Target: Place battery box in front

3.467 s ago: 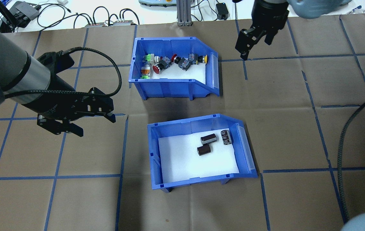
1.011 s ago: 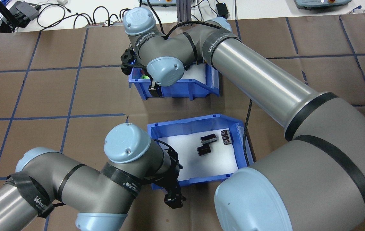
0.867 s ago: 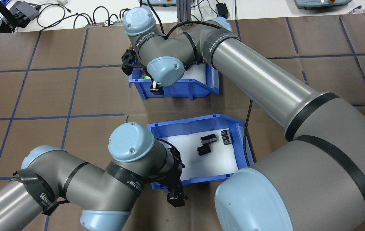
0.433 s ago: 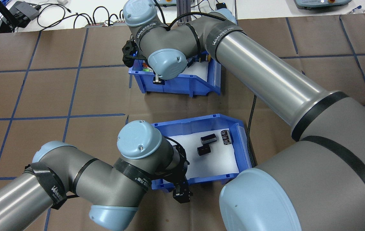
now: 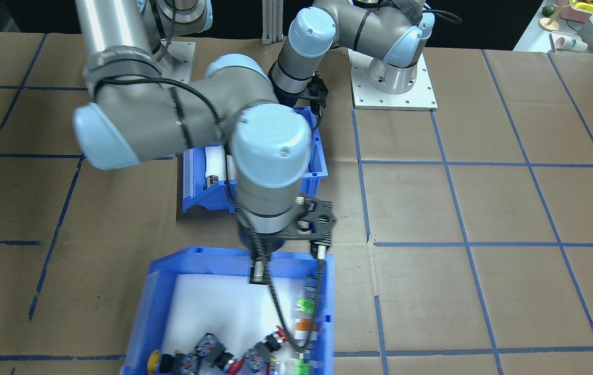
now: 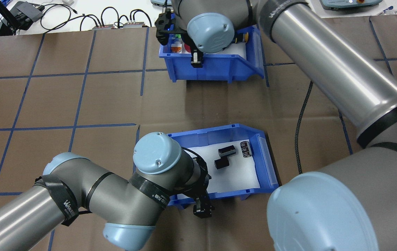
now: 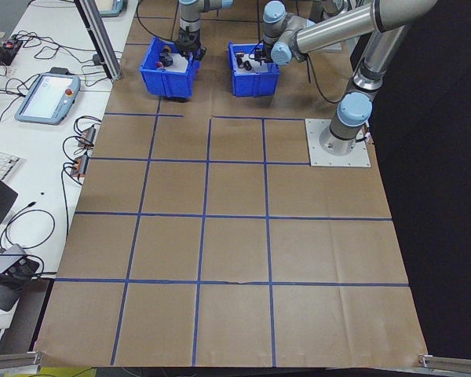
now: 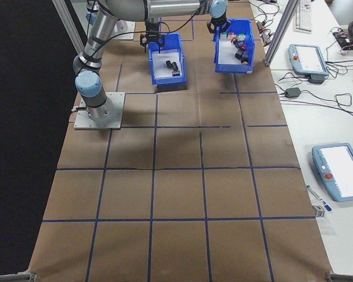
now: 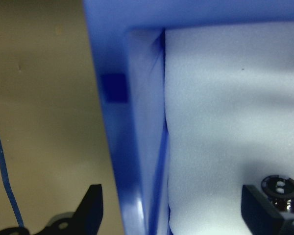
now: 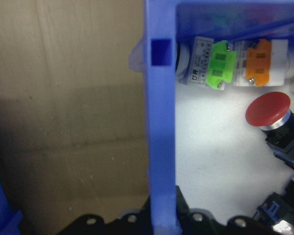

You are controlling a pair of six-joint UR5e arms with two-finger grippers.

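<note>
Three batteries (image 6: 226, 157) in battery box (image 6: 216, 131).

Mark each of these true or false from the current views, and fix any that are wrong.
1. The battery box holds three dark batteries. True.
2. The left claw straddles the battery box's wall. True.
3. The right claw is at the battery box. False: it is on the wall of the switch bin.
4. The switch bin is nearer the robot than the battery box. False: it is farther.
</note>
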